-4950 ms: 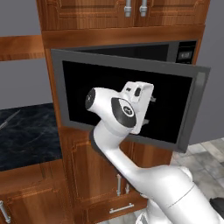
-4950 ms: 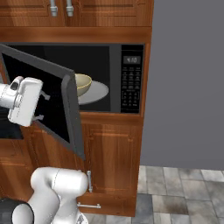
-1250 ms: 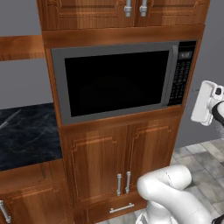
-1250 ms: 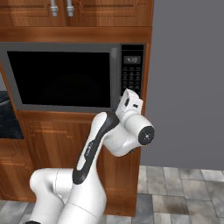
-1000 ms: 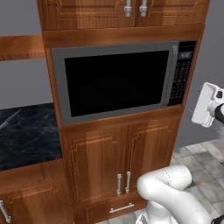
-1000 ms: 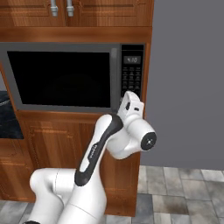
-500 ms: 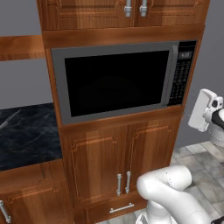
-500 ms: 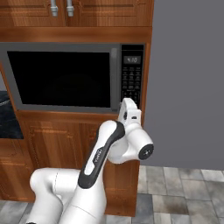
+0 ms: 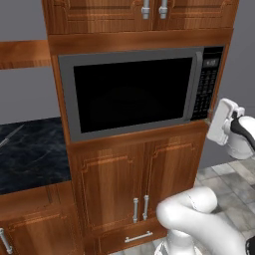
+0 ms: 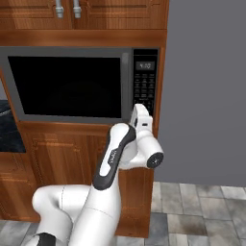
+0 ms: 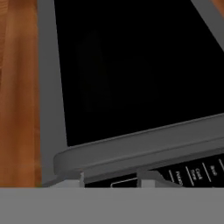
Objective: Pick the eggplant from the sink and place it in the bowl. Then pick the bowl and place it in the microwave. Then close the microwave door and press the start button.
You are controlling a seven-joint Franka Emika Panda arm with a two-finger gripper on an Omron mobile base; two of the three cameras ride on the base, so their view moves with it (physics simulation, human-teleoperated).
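Black keypad panel (image 10: 145,81) sits directly above the white two-finger gripper (image 10: 139,116) at frame centre (its opening can't be judged).

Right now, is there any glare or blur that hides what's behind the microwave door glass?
Left base view: microwave door glass is flat black, no glare, nothing visible behind. Right base view: the same, evenly lit. Hand view: soft and blurry up close, keypad panel lettering barely readable.
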